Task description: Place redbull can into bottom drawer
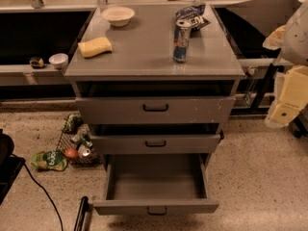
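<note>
Camera view. The can (182, 41) stands upright on the grey worktop (144, 52), towards its right front, just in front of a dark blue chip bag (192, 14). A white bowl (118, 16) and a yellow sponge (95, 46) lie well apart from it on the left. The bottom drawer (156, 207) is pulled fully out, and nothing is visible inside it. The two shallower drawers above are only slightly out.

Assessment: the drawer is ready, but the can has not been picked up, so the step in hand is the reach and grasp. The next move calls for a level approach from the right and a grip around the can's slim body without toppling it or catching the bag.

The hand (288, 102) hangs at the right edge of the frame, beside the cabinet and well apart from the can. It touches nothing and holds nothing. It is fully open.
</note>
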`<action>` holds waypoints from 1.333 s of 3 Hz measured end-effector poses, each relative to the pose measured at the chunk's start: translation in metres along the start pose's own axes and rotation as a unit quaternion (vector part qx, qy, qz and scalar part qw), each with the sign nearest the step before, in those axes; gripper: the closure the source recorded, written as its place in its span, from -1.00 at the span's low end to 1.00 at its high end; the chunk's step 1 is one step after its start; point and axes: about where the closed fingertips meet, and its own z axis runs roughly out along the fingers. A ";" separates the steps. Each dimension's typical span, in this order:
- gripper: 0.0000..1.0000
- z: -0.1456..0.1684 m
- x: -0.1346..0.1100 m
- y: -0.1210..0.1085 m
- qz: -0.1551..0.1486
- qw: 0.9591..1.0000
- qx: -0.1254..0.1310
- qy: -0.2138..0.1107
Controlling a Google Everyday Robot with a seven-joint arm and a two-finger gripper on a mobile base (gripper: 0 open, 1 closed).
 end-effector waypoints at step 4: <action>-1.00 0.041 -0.047 -0.113 0.063 0.981 0.082 -0.164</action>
